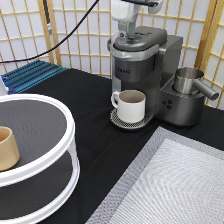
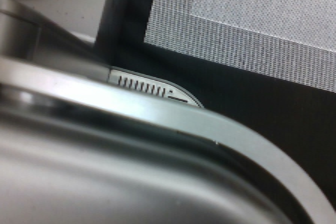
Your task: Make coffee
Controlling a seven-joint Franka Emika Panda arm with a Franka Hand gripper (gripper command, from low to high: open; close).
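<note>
Coffee in its pod form cannot be seen in either view: no small white pod with a foil top lies on the table, on the shelves or in front of the machine. Whether it already sits inside the brewer under the closed lid cannot be told, so its direction from the claw and its long axis cannot be given.

The coffee machine [image 1: 142, 65] stands near the exterior view's top edge, right of centre, on the black table [image 1: 95, 130]. Its lid looks lowered. A white mug [image 1: 130, 104] stands upright on the round drip tray [image 1: 129, 121] under the spout, handle toward the exterior view's left. Touching the machine's right side is a steel jug [image 1: 189, 80].

The gripper [image 1: 131, 26] hangs directly over the lid at the exterior view's top edge, touching or nearly touching it. Whether its fingers are apart or together cannot be told, since the hand is partly cut off. The wrist view is filled by the lid's curved grey surface [image 2: 135, 150], with a sliver of the slotted drip tray [image 2: 150, 89] below.

A two-tier round shelf [image 1: 50, 145] fills the lower left corner, with a tan wooden cup [image 1: 7, 148] on its upper tier. A grey mat [image 1: 170, 185] covers the lower right corner.
</note>
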